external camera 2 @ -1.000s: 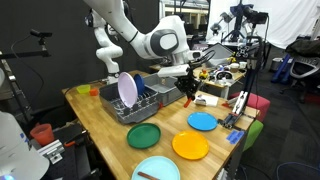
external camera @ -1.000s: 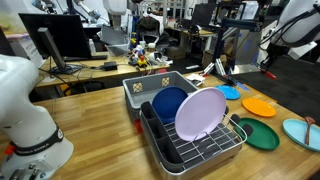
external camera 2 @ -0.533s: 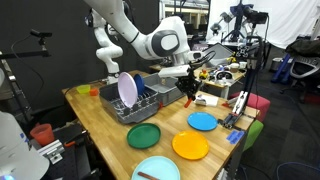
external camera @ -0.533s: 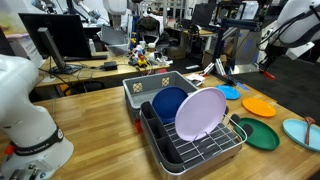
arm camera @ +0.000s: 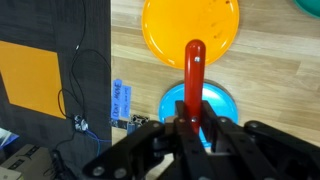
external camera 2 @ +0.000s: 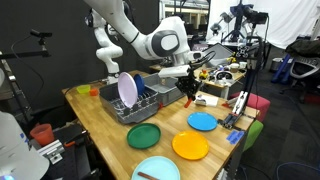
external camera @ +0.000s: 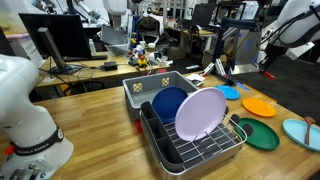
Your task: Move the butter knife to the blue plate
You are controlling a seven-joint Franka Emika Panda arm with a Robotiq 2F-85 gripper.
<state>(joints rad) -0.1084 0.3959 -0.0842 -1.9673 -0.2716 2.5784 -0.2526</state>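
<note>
In the wrist view my gripper (arm camera: 190,125) is shut on the red-orange butter knife (arm camera: 192,72), which sticks out straight ahead of the fingers. The small sky-blue plate (arm camera: 222,103) lies on the wooden table directly below the gripper, and the knife's far end hangs over the orange plate (arm camera: 190,24). In an exterior view the gripper (external camera 2: 186,96) holds the knife well above the table, up and left of the blue plate (external camera 2: 202,121). In an exterior view the gripper (external camera: 266,68) is at the far right, above the blue plate (external camera: 230,91).
A dish rack (external camera 2: 135,103) with a lilac plate (external camera: 200,113) and a dark navy plate (external camera: 167,101) stands on the table. A green plate, an orange plate (external camera 2: 190,146) and a pale aqua plate (external camera 2: 156,170) lie around. Clutter and cables (arm camera: 75,90) sit at the table's edge.
</note>
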